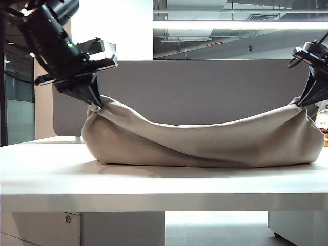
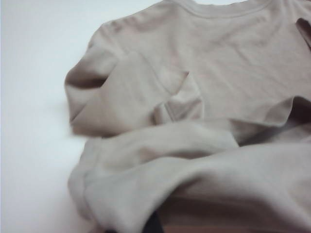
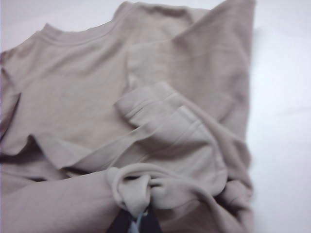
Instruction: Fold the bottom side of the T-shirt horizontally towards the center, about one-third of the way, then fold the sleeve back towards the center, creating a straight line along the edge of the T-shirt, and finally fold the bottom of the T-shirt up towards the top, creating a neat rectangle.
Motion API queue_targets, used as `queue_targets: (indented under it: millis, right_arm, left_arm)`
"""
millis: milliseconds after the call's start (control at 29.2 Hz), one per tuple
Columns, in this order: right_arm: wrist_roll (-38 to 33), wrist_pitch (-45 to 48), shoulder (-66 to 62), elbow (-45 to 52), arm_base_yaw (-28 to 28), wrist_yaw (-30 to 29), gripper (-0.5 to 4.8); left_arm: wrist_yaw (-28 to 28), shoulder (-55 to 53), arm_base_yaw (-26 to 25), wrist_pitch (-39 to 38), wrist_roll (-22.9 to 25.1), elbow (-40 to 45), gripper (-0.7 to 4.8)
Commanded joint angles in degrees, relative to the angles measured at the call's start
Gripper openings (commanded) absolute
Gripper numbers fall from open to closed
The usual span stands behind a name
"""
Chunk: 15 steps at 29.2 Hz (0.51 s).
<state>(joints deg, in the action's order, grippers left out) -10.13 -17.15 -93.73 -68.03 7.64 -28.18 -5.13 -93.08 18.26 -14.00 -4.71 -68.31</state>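
T-shirt [image 1: 205, 138]: beige, raised off the white table [image 1: 154, 179] at both ends and sagging in the middle like a hammock; its lower folds rest on the tabletop.
Left gripper [image 1: 95, 102]: up on the left of the exterior view, pointing down, clenched on a bunched corner of the fabric, which hangs directly beneath its tips.
Right gripper [image 1: 302, 101]: at the right edge of that view, likewise pointing down and pinched tight on the opposite corner of the shirt.
Cloth between the grippers: one long drooping edge runs from one tip to the other, lowest near the centre.
Left wrist view: the collar [image 2: 218, 8] and a folded sleeve [image 2: 116, 92] lie flat on the table beyond the lifted cloth.
Right wrist view: a knot of gathered fabric [image 3: 133, 187] sits right at the dark fingertips, with stitched hem lines [image 3: 160, 131] just past it.
Grey panel [image 1: 205, 87]: stands behind the table.
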Motion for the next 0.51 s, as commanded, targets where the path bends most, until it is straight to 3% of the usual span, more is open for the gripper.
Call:
queue_targets:
  millis: [34,206,514]
  right_arm:
    - [-0.4,0.7,-2.6,-2.5,-0.1,1.3,-0.02]
    - [-0.1,1.0,-7.1,-9.7,-0.1,2.3,-0.02]
    - [-0.1,-1.1,-13.3,-20.3,0.0,3.9,-0.02]
  left_arm:
    - [-0.2,-4.2,0.0,0.3,0.2,-5.2,-0.06]
    - [0.3,-10.8,-0.8,-1.7,2.8,-13.7,-0.06]
    - [0.9,-15.4,-3.6,-1.8,3.1,-20.2,-0.06]
